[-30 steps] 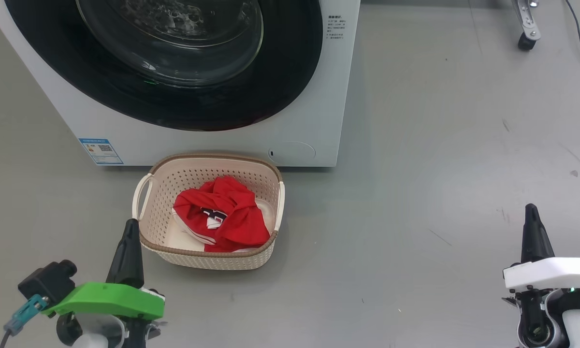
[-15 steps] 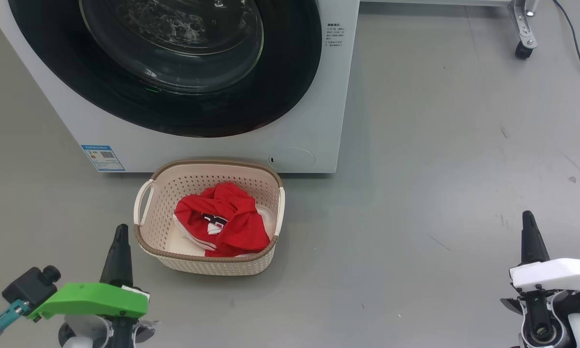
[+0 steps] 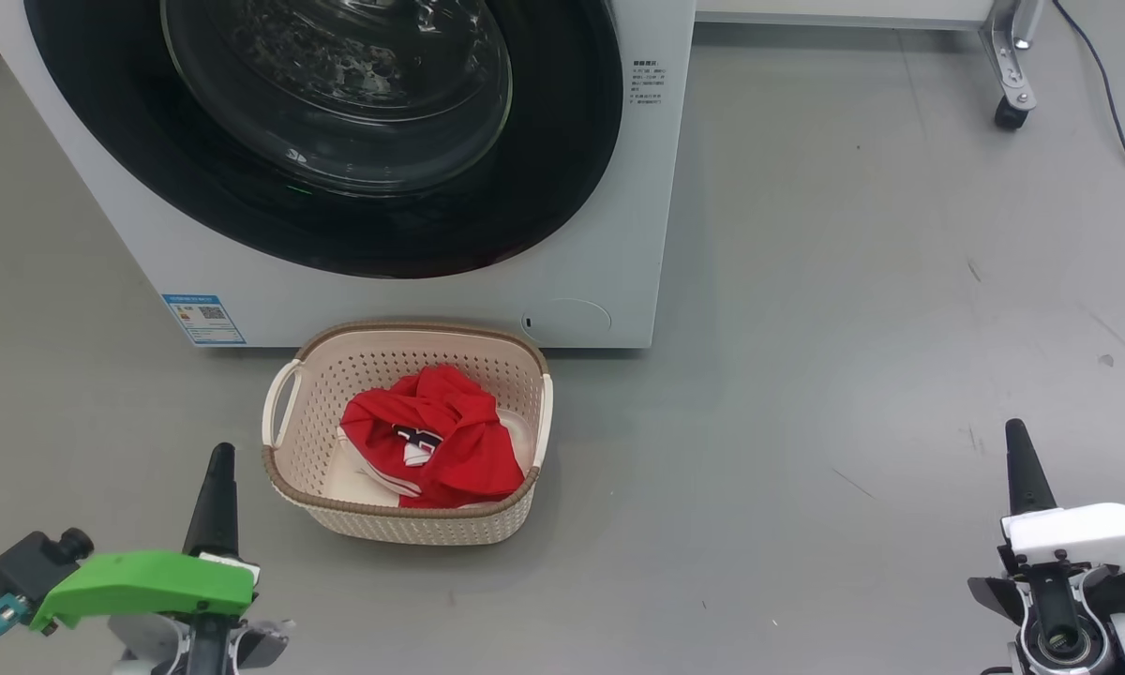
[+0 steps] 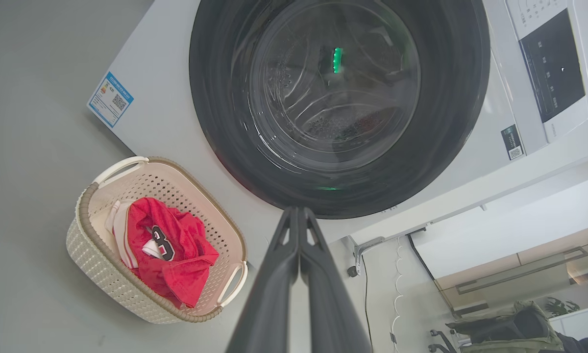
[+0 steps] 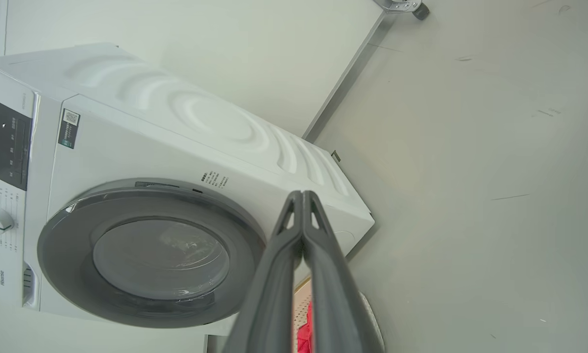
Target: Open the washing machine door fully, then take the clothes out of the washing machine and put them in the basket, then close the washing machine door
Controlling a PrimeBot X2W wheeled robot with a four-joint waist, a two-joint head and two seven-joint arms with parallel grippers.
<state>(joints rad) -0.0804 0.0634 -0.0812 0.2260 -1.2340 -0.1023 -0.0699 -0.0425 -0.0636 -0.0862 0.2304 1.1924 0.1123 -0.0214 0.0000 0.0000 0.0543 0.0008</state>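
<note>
1. Washing machine door (image 3: pixel 337 112): round, wide glossy black rim, bulging clear glass centre, shut flat vs front of white washing machine (image 3: pixel 633 234).
2. Clothes (image 3: pixel 441 436): red w/ white trim, blk/white lettering, crumpled inside basket (image 3: pixel 412 330).
3. Basket: cream, perforated, brown rim, on floor (image 3: pixel 806 375) just in front of machine.
4. Left gripper (image 3: pixel 220 455) & right gripper (image 3: pixel 1014 436): jaws pressed together, holding nothing.

A lab or test room, not a home laundry, is indicated.

The washing machine (image 3: pixel 609 216) is set free-standing on a bare grey floor (image 3: pixel 853 328) that is marked with scuffs and scratches. A metal frame leg (image 3: pixel 1001 47) on a caster (image 3: pixel 1006 114) is seen off to its side, and a plain white wall (image 5: pixel 201 49) behind it. What looks like a glass partition (image 4: pixel 509 274) is made out in the left wrist view.
</note>
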